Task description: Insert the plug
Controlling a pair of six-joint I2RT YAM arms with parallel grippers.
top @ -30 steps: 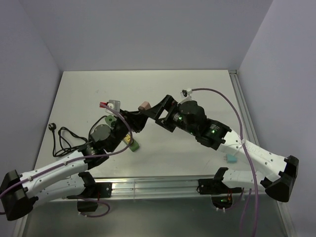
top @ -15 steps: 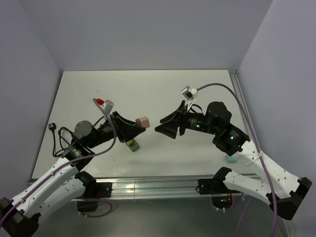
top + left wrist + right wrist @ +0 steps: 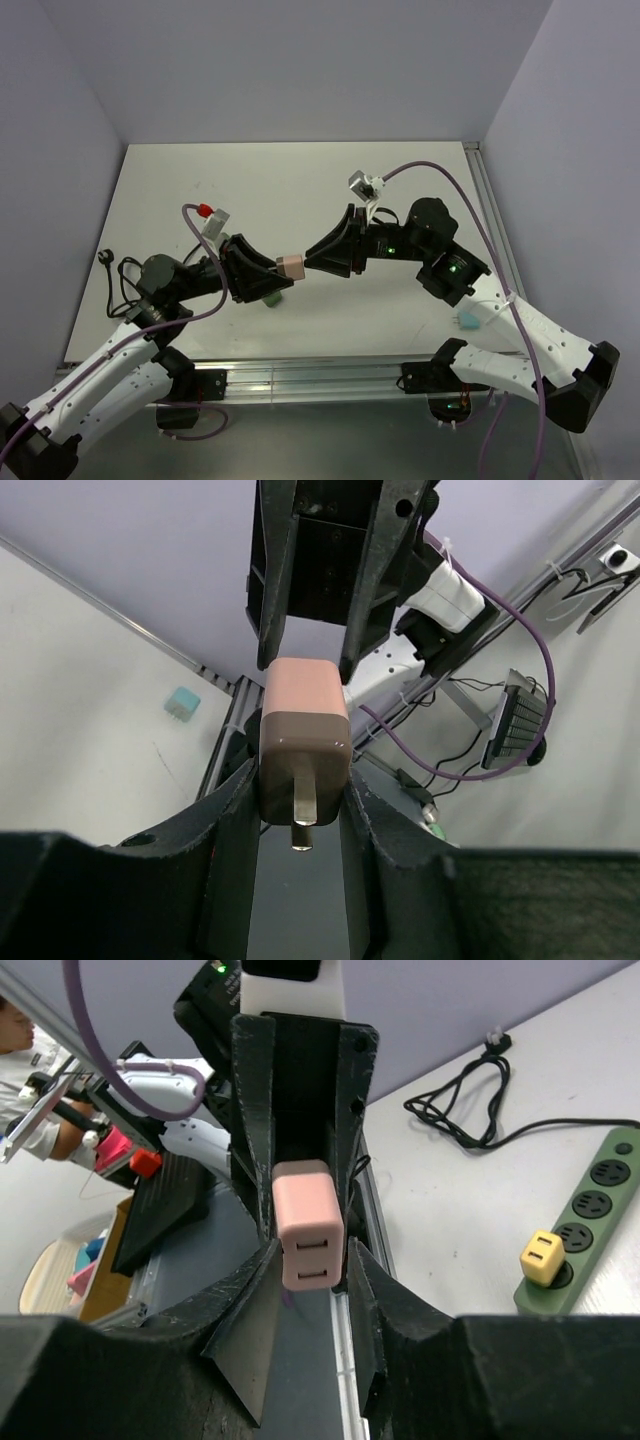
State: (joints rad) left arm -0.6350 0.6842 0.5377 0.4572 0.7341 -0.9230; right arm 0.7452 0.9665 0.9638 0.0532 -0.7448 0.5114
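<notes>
A pink plug [image 3: 291,266] with a brown prong face hangs in the air between the two arms. My left gripper [image 3: 279,272] is shut on its prong end; in the left wrist view the plug [image 3: 303,730] sits between my fingers, prongs toward the camera. My right gripper [image 3: 313,257] meets it from the right. In the right wrist view the plug's slotted pink end [image 3: 308,1222] sits between the right gripper's [image 3: 312,1250] fingers, which do not yet press its sides. The green power strip [image 3: 585,1220] lies on the table; the left arm mostly hides that power strip [image 3: 268,296] from above.
A yellow plug [image 3: 543,1257] sits in one socket of the strip. The strip's black cable [image 3: 125,280] is coiled at the table's left edge. A small teal block [image 3: 466,322] lies near the right arm. A metal rail [image 3: 320,375] runs along the near edge.
The left gripper has carried the plug toward the near edge, and the right gripper has come back to meet it. The right jaws went from wide open to partly closed around the plug's pink end.
</notes>
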